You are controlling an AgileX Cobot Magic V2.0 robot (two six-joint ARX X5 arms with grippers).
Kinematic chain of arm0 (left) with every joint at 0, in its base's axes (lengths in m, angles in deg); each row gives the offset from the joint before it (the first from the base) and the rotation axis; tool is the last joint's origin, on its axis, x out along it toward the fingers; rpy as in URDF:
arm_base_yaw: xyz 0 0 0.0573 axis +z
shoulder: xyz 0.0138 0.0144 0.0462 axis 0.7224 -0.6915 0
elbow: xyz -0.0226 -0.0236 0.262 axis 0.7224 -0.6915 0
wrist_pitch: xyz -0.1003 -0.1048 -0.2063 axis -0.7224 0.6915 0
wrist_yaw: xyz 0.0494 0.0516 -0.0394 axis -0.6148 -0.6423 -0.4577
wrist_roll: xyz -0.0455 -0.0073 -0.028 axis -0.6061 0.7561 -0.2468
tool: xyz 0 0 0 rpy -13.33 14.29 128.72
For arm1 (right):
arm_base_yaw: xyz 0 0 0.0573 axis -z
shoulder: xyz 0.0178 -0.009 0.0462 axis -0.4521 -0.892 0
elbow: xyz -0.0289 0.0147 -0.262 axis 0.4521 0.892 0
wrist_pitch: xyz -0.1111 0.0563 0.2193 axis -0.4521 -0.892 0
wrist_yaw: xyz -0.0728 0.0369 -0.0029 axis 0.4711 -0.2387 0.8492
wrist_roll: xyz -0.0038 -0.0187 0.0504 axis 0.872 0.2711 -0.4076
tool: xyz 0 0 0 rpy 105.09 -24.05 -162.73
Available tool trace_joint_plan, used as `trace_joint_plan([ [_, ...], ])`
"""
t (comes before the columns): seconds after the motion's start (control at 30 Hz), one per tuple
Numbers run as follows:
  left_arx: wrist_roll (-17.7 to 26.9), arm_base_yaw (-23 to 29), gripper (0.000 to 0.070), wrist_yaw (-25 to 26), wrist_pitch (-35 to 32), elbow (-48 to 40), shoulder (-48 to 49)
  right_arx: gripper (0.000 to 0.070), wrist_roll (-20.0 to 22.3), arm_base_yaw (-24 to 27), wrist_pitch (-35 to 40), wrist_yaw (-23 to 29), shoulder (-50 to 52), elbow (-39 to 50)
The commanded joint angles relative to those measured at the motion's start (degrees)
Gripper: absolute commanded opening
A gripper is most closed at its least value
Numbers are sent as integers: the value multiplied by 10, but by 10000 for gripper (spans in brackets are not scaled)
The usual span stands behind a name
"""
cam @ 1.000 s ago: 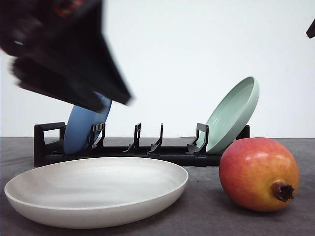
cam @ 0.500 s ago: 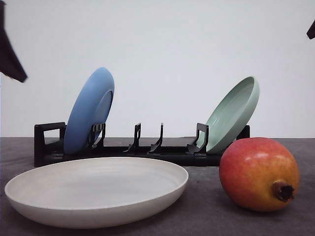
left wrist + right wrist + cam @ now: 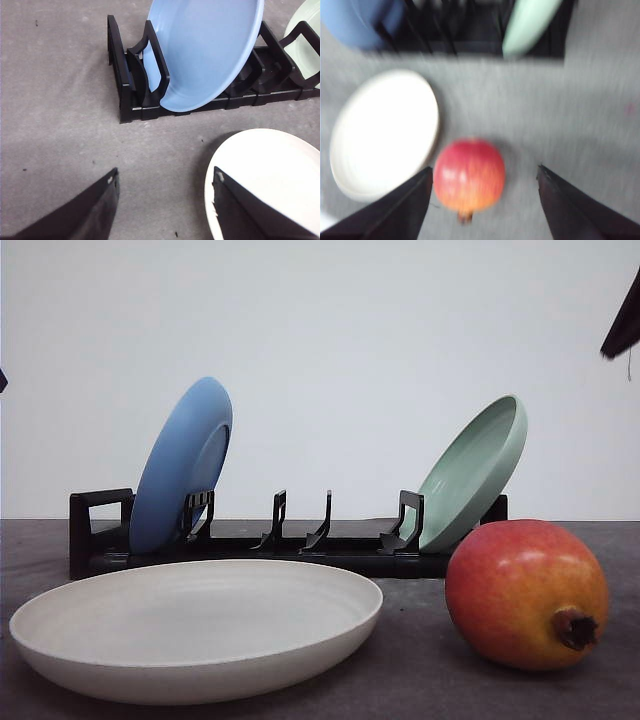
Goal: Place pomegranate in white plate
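The pomegranate [image 3: 526,594] lies on the grey desk [image 3: 420,680] just beside the white plate [image 3: 195,640], on its right and not touching — a short way to carry it. The right gripper [image 3: 482,207] hangs above the fruit with fingers wide apart, probably to come down around it. The left gripper [image 3: 165,210] is also spread, holding nothing. I read no labels or writing anywhere.

plates: 3 total, one white plate [image 3: 196,630], one blue plate [image 3: 181,465], one pale green plate [image 3: 474,470] | pomegranate [image 3: 526,594]: just 1 | dish rack [image 3: 262,543]: 1
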Motion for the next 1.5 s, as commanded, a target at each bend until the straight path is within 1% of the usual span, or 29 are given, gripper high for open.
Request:
trace_joint_plan([
  [0.0,4,0,354,-2,-3,6,-2,430,-3,-12,-11,7,-32,-24],
  [0.07,4,0,354,-2,-3,6,-2,448,-3,-28,-20,15,-69,-43],
  [0.23,4,0,354,-2,-3,6,-2,455,-3,-71,-26,28,-157,-76],
  [0.27,4,0,354,-2,-3,6,-2,468,-3,-80,-26,29,-175,-81],
  [0.3,4,0,354,-2,-3,6,-2,489,-4,-88,-26,29,-193,-85],
  [0.4,4,0,354,-2,-3,6,-2,596,-6,-110,-26,44,-243,-92],
  [0.43,4,0,354,-2,-3,6,-2,616,-8,-117,-24,53,-258,-92],
  [0.53,4,0,354,-2,-3,6,-2,637,-15,-133,-19,72,-297,-92],
  [0.63,4,0,353,-2,-3,6,-2,692,-26,-144,-6,73,-327,-92],
  [0.67,4,0,353,-2,-3,6,-2,700,-29,-148,0,73,-335,-92],
  [0.87,4,0,353,-2,-4,6,-2,700,-53,-166,35,71,-369,-92],
  [1.1,4,0,353,-3,-7,6,-2,697,-68,-184,38,72,-396,-92],
  [1.23,4,0,353,-4,-7,6,-2,596,-73,-189,37,73,-406,-92],
  [1.27,4,0,353,-5,-7,6,-2,580,-73,-189,36,73,-407,-92],
  [1.37,5,0,353,-11,-7,6,-2,564,-73,-189,29,73,-407,-92],
  [1.47,4,0,353,-13,-7,6,-2,510,-72,-189,24,73,-407,-92],
])
